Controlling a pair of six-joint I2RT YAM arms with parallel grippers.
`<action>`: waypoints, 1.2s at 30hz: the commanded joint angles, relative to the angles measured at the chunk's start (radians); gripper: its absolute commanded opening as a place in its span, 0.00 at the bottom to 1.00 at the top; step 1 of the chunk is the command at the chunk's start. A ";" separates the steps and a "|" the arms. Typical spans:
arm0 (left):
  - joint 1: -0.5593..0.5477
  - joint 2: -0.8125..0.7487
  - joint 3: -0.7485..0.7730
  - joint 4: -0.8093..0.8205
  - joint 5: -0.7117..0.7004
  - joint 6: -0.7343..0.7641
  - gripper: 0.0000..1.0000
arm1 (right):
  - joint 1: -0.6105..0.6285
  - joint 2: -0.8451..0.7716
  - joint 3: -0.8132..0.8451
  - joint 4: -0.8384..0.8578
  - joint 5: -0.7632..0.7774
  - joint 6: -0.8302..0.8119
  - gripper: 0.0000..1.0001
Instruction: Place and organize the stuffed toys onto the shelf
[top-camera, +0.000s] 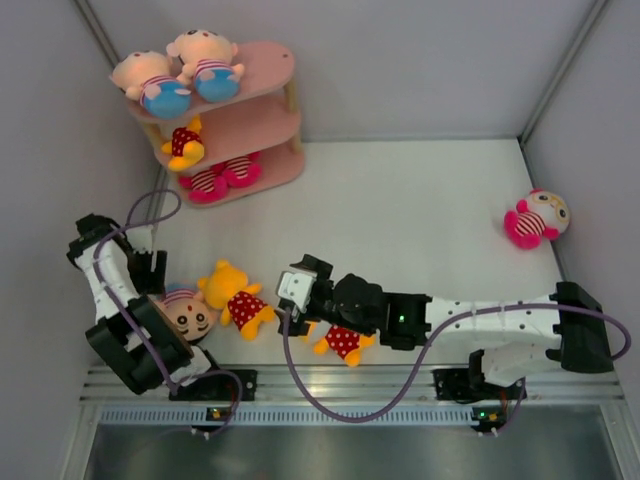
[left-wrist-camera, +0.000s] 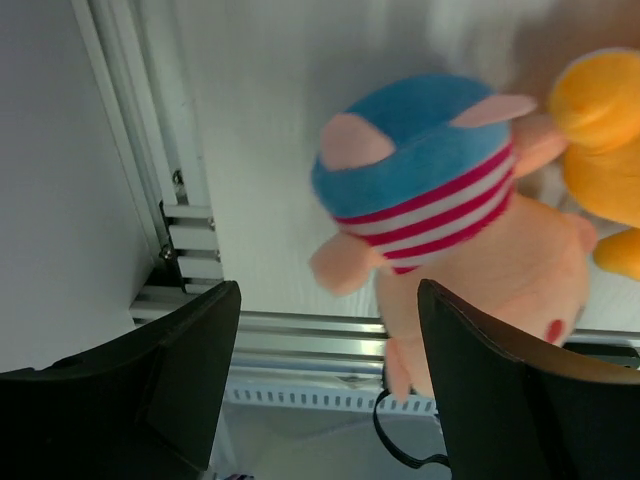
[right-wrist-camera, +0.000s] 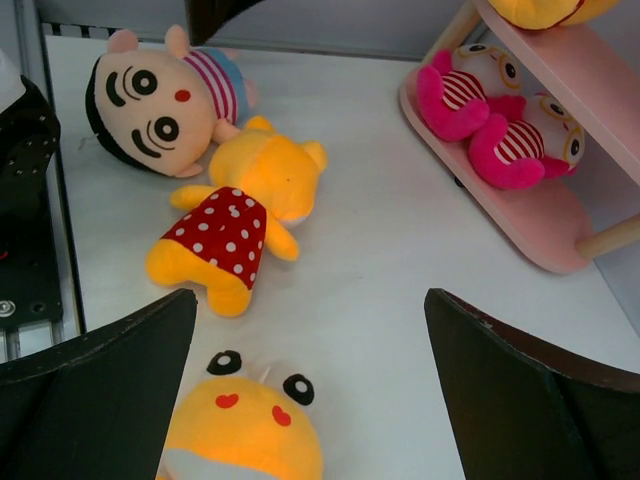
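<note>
The pink shelf (top-camera: 270, 75) stands at the back left with two boy toys on top, a yellow bear (top-camera: 185, 145) on the middle board and pink dolls (top-camera: 220, 178) at the bottom. A boy doll (top-camera: 188, 312) lies at the front left, with my left gripper (top-camera: 158, 280) open just over it. In the left wrist view the boy doll (left-wrist-camera: 450, 230) lies mostly ahead of my left gripper (left-wrist-camera: 328, 330), its head beside the right finger (left-wrist-camera: 500, 390). My right gripper (right-wrist-camera: 310, 380) is open above a yellow bear's head (right-wrist-camera: 245, 425).
A second yellow bear (top-camera: 238, 300) lies next to the boy doll. A pink doll (top-camera: 535, 218) lies alone at the far right. Grey walls close in both sides, and a metal rail (top-camera: 350, 385) runs along the near edge.
</note>
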 joint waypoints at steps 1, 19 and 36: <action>0.122 0.028 0.005 -0.016 0.122 0.136 0.77 | 0.025 0.013 0.020 0.006 0.030 0.013 0.98; 0.185 0.280 -0.010 0.009 0.406 0.107 0.00 | 0.057 0.127 0.067 0.006 0.124 -0.073 0.99; -0.153 -0.083 0.383 -0.045 0.908 0.119 0.00 | -0.214 -0.053 0.300 -0.319 -0.168 0.250 0.98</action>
